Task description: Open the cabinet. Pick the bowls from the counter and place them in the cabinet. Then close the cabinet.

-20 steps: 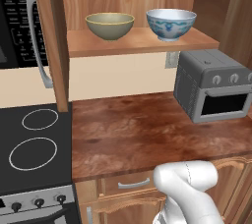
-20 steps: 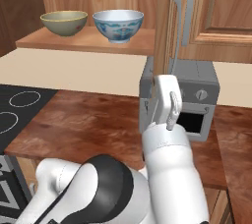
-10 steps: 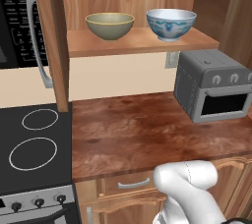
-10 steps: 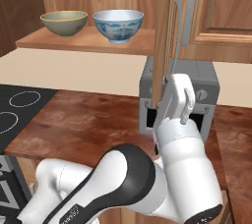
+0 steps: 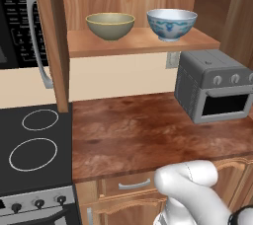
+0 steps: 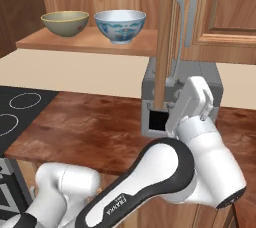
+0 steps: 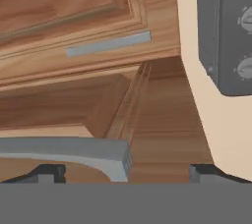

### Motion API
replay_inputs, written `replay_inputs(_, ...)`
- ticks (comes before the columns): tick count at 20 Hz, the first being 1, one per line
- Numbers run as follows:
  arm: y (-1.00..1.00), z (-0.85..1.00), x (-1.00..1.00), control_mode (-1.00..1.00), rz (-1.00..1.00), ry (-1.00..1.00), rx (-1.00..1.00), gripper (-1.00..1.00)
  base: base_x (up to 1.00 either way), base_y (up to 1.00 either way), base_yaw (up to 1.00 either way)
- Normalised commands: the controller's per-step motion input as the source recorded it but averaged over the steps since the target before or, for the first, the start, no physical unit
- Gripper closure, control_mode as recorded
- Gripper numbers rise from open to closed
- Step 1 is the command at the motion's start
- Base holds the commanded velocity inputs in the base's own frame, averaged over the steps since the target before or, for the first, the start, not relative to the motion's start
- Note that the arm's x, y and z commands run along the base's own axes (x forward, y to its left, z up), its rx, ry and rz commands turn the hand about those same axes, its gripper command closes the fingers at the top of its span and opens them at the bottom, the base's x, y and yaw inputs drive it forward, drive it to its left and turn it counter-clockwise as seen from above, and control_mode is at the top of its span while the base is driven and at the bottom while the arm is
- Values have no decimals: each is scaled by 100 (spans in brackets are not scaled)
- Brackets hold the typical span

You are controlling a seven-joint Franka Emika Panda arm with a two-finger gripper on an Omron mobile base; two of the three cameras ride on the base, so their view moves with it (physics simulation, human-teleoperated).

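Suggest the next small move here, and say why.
Probably ease the open gripper forward so its fingertips straddle the grey bar handle of the open cabinet door, then close. Both bowls already sit on the cabinet shelf, leaving the doors to shut.

The arm (image 6: 165, 172) is a run of smooth, glossy white rounded shells with black bands at the joints. Small white "FRANKA" lettering sits on the black band low on it. Its hand (image 6: 192, 103) is a boxy white block. Two small dark fingers (image 7: 49, 173) are blunt and squared.
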Motion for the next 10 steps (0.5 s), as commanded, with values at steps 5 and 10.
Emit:
replay_inputs(5,-10,-15,50,-100,12,0,0,-100,0,0,0)
replay_inputs(10,-1,0,50,-100,9,0,0,-100,0,0,0)
